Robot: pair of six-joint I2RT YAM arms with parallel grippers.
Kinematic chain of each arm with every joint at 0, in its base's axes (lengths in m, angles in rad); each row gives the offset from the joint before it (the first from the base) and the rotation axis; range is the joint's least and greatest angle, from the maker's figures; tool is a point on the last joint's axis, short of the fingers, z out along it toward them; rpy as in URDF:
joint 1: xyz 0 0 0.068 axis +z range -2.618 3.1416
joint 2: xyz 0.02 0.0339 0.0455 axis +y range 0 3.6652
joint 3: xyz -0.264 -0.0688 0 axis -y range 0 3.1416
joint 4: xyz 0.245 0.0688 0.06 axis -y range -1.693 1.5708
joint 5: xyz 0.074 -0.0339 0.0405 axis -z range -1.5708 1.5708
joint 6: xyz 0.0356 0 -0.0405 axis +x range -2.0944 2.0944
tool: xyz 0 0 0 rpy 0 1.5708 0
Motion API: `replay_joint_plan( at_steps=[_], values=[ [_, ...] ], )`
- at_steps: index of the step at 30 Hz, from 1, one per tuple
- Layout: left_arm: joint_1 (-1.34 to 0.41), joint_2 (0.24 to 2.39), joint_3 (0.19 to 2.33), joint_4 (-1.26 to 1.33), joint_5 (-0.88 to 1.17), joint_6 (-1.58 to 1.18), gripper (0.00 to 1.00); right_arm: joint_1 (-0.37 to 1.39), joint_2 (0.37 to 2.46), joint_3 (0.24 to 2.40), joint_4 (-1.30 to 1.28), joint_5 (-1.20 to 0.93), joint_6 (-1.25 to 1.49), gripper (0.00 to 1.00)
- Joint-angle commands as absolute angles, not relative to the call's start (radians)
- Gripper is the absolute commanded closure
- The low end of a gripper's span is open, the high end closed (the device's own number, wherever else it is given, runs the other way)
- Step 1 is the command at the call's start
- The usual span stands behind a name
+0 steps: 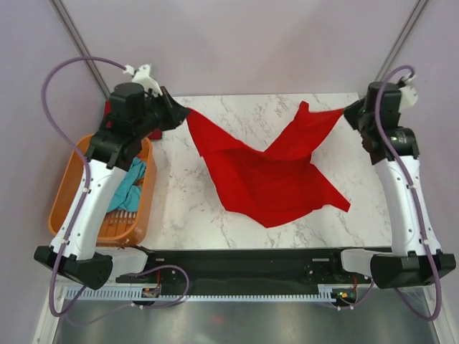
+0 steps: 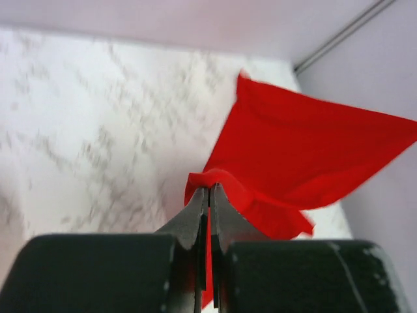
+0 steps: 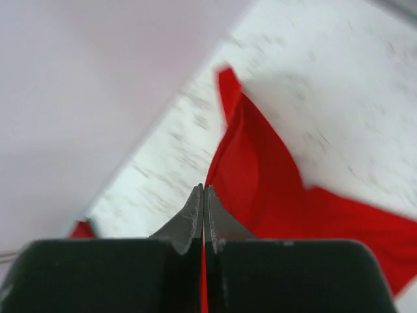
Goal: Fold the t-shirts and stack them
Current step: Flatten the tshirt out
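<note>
The red cloth (image 1: 269,175) is light and limp, likely to sag and slip, so corners and hems look like the surest holds. It drapes over the middle of the table (image 1: 179,208). The left gripper (image 2: 208,190) is pinched tight on its 10 o'clock corner, and the right gripper (image 3: 203,189) is clamped on the 2 o'clock corner.

A white marble-patterned table (image 1: 179,215) stands enclosed by plain pale lilac walls (image 1: 244,43). Thin grey metal struts (image 1: 72,32) slant behind its far corners; a dull metal sheet (image 1: 251,326) lies below its near edge.
</note>
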State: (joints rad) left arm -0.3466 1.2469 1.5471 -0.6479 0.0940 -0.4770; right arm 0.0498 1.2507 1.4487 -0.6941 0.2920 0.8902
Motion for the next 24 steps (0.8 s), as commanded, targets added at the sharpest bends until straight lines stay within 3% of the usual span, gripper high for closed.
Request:
replay_joint_plan(
  at_steps=[1,7,15,20,24],
  values=[
    [-0.327,1.252,1.751,-0.601,0.075,-0.548,0.98,0.041,1.230,1.742,-0.787,0.391,0.818,1.00],
    [-0.325,1.175,1.907,-0.601,0.113,-0.640,0.98,0.043,1.123,1.963,-0.853,0.426,0.807,1.00],
    [-0.327,0.965,1.807,-0.646,0.277,-0.756,0.98,0.044,0.924,2.086,-0.969,0.482,0.818,1.00],
    [-0.327,0.975,1.772,-0.791,0.344,-0.753,0.98,0.044,0.922,2.088,-0.992,0.469,0.816,1.00],
    [-0.327,1.043,1.755,-0.830,0.351,-0.732,0.98,0.044,0.946,1.962,-0.933,0.454,0.825,1.00]
  ],
)
